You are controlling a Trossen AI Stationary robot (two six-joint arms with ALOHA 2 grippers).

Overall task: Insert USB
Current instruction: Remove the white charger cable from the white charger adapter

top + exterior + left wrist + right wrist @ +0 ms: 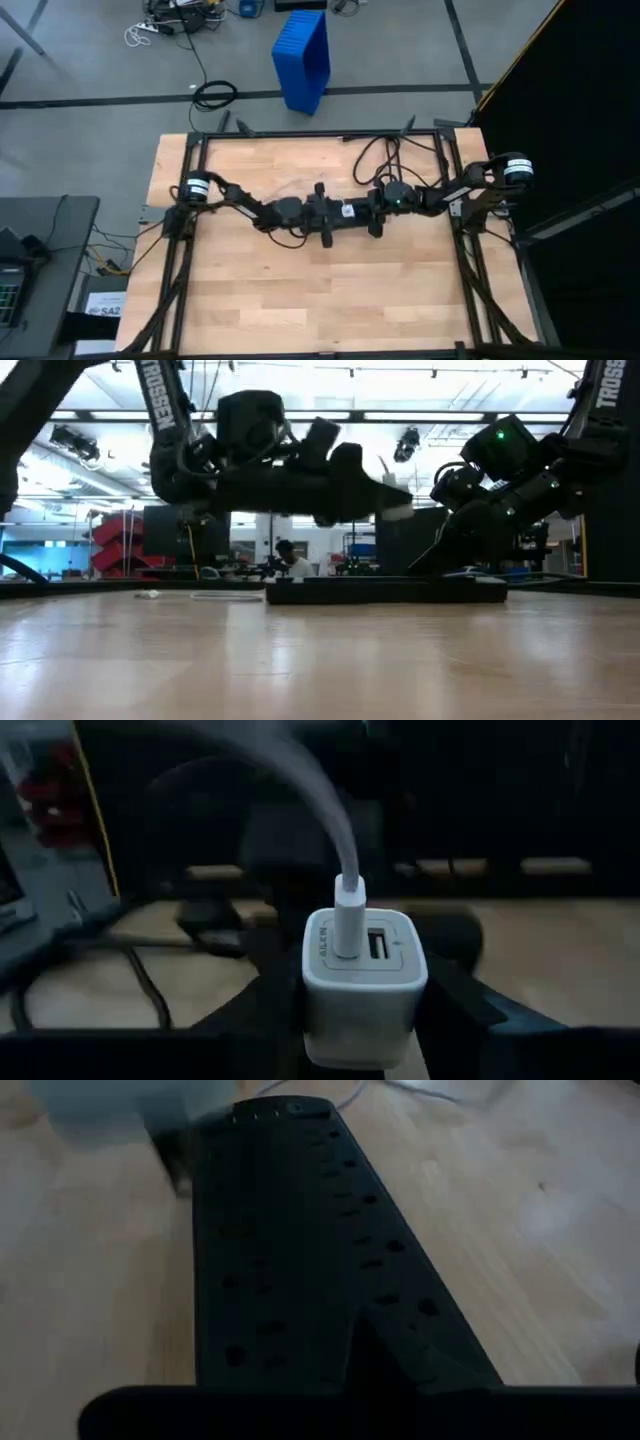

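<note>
Above mid-table, left gripper (365, 1050) clamps white charger block (365, 985); USB (347, 915) plug already seated in its port. Charger not yet plugged into power strip (300, 1240). Right gripper near strip, fingers' state unclear.

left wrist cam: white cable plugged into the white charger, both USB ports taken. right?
Not quite. The left wrist view shows the white cable plugged into the white charger, held in the left pincer, but only one port is taken. The USB port beside the plug is empty.
</note>
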